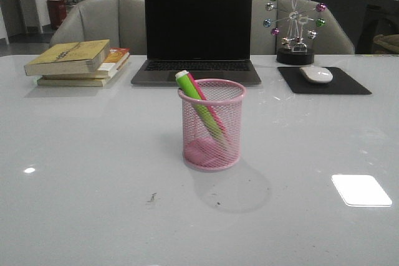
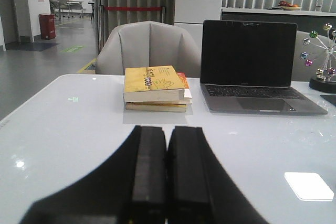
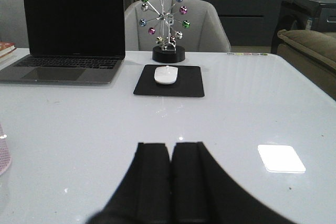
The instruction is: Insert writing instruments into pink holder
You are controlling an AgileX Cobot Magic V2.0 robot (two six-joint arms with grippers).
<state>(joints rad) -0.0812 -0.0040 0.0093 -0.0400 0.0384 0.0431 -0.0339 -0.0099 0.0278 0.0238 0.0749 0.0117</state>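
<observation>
Markers, the lime green marker point(image 1: 198, 103) and pink marker point(image 1: 209, 109), are leaning inside the pink mesh holder point(image 1: 212, 126) mid-table, both grippers' fingers point(image 2: 149, 174) point(image 3: 154, 179) are pressing together empty, so only a careless arm sweep is risking tipping it.

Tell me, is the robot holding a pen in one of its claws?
No. The left gripper and right gripper are both shut on nothing. The lime green marker and bright pink marker stand in the pink wire-mesh cup.
</observation>
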